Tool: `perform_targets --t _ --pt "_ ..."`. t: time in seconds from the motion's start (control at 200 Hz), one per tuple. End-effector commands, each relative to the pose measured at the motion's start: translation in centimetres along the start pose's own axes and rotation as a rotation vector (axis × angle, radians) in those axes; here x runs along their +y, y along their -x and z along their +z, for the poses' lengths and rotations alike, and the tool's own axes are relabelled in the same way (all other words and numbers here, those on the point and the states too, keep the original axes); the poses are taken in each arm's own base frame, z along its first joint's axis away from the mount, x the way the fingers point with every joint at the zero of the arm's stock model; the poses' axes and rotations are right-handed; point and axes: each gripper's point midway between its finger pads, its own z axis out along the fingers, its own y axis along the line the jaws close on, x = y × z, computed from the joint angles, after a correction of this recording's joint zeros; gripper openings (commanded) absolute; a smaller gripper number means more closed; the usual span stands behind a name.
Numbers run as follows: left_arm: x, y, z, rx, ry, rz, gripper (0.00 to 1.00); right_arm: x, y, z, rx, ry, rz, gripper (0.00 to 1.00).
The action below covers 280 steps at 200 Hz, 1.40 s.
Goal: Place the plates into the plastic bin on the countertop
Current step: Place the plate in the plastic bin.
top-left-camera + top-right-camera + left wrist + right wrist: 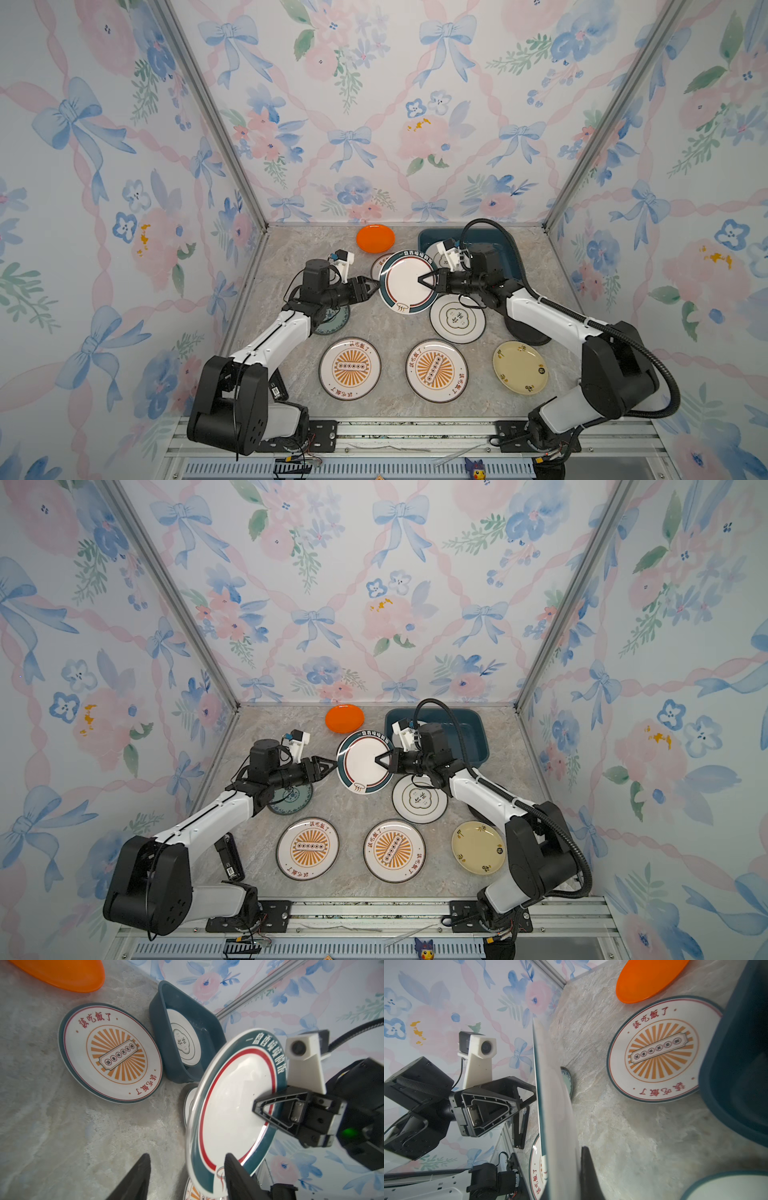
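A navy-rimmed plate [409, 282] [365, 762] with a red ring hangs tilted above the countertop [291, 257]. My right gripper [422, 279] [571, 1153] is shut on its right edge; the plate [556, 1105] hides one finger. My left gripper [374, 286] [187, 1156] stands open, and the plate's [234, 1109] left rim sits just beyond its fingertips. The dark teal plastic bin [498, 245] [166, 1022] stands at the back right, behind my right wrist. It holds a white plate with a green emblem [185, 1043].
On the countertop lie an orange plate [375, 238], two sunburst plates [350, 368] [436, 371] in front and a third [110, 1053] by the bin. A green-emblem plate [457, 319], a pale yellow one [520, 368], a teal one [332, 320] and a black one [528, 332] lie partly under my arms.
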Motion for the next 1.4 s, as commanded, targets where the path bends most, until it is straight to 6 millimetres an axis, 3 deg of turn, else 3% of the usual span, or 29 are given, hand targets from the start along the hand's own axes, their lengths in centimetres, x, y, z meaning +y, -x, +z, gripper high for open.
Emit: perform_targets --t 0.0,0.04,0.115,0.135,0.245,0.48,0.52,0.895,1.115,1.395 --pt "0.0 0.1 -0.3 -0.02 0.035 0.039 0.88 -2.2 1.6 -2.9 -0.015 -0.128 -0.004 0.0" --pt "0.1 0.2 -0.5 -0.03 0.045 0.043 0.98 -3.0 2.6 -3.8 -0.036 -0.156 0.012 0.0" --pt "-0.1 0.5 -0.6 -0.047 0.052 0.053 0.98 -4.8 4.6 -5.7 -0.086 -0.216 0.051 0.0" --pt "0.7 -0.6 -0.6 -0.031 0.066 0.035 0.98 -5.3 5.1 -6.1 -0.1 -0.229 0.064 0.0" --pt "1.4 -1.1 -0.5 -0.035 0.079 0.02 0.98 -8.6 8.0 -8.8 -0.196 -0.283 0.158 0.0" --pt "1.9 -2.1 0.3 -0.005 0.078 -0.002 0.98 -13.8 11.8 -10.3 -0.291 -0.341 0.275 0.0" --pt "2.0 -2.2 0.4 0.0 0.081 -0.005 0.98 -15.4 11.9 -9.5 -0.285 -0.346 0.322 0.0" --pt "2.7 -2.6 0.4 0.007 0.12 0.002 0.98 -22.4 13.5 -4.9 -0.299 -0.331 0.494 0.0" --pt "2.8 -2.7 0.4 0.01 0.125 0.002 0.98 -24.8 13.4 -2.8 -0.3 -0.297 0.576 0.0" --pt "3.1 -2.7 0.6 0.013 0.132 0.0 0.98 -26.6 12.3 -1.7 -0.276 -0.316 0.611 0.0"
